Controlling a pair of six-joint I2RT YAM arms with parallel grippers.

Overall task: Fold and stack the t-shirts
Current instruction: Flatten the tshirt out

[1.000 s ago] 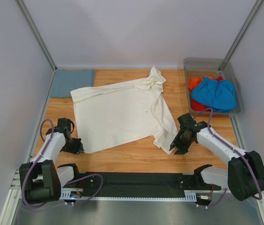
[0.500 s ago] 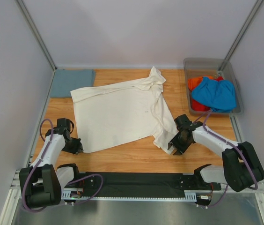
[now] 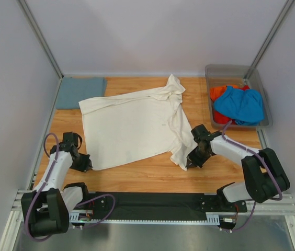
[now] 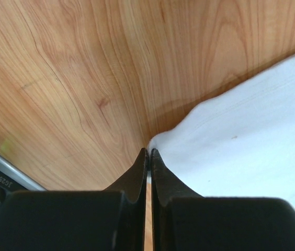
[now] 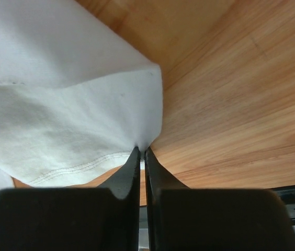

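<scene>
Right gripper (image 3: 188, 165) moved in, pinching white t-shirt (image 3: 132, 128) corner.

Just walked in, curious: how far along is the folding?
One grey-blue shirt lies folded at the far left corner. The left gripper and right gripper pinch near corners of the spread cream shirt, unfolded. A blue shirt and orange shirt wait in the bin.

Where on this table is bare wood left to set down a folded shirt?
Bare wood: the patch between the cream shirt and the bin; the near strip between its hem and the black rail; a small patch in front of the grey-blue shirt. Crowded: the middle, and the bin with its blue shirt and orange shirt.
</scene>
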